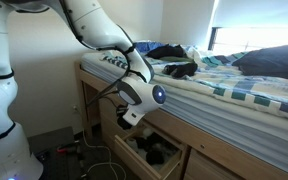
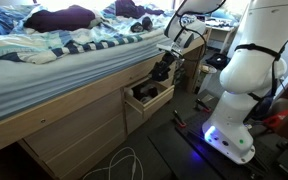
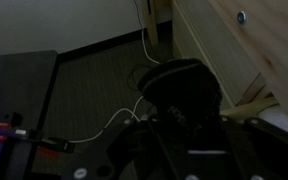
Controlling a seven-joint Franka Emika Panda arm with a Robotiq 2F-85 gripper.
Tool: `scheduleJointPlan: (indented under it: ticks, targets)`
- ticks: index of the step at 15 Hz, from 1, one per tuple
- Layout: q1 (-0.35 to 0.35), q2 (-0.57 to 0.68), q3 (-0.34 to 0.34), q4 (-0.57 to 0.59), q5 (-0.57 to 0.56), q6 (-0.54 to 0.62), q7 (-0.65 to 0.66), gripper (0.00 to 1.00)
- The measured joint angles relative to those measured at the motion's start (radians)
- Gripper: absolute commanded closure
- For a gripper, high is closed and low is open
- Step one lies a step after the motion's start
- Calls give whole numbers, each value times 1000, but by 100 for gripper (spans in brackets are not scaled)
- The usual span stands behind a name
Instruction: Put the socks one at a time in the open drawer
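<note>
The hand (image 1: pixel 132 117) hangs just above the open drawer (image 2: pixel 144 108), tilted down toward it. It seems to be pinching a dark sock (image 3: pixel 184 85). In the dim wrist view the sock shows as a rounded black bundle sitting between the shadowy fingers, whose tips I cannot make out clearly. In an exterior view the same dark lump (image 2: pixel 162 73) sits at the hand's tip, over the drawer's back half and not yet inside it. More dark socks (image 1: pixel 152 150) already lie inside the drawer. The drawer is pulled out from the wooden base of a bed (image 1: pixel 234 95), which carries striped blue and white bedding directly above the drawer. On that bedding, above and behind the drawer, lies a heap of dark clothing (image 1: pixel 174 55). The robot's white base (image 2: pixel 234 90) stands on a dark raised platform beside the drawer, at its end away from the bed's long run. A light cable (image 3: pixel 114 120) trails over the dark floor in front of the drawer. A small round knob (image 3: pixel 242 17) shows on a wooden panel nearby.
</note>
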Motion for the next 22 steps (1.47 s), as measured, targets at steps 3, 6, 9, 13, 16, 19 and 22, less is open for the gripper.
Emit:
scheduleJointPlan:
  ticks: [3,6,9,13,16,19,22]
  targets:
    - [5,9,0,-4,0,63,28,93]
    - [16,22,0,-5,0,125,43,93]
    - [28,42,1,-5,0,169,43,93]
    - [49,78,7,-4,0,247,43,93]
    - [66,105,14,3,0,313,43,93]
    - [78,129,22,14,2,365,43,93]
    - [80,157,32,30,9,391,43,93]
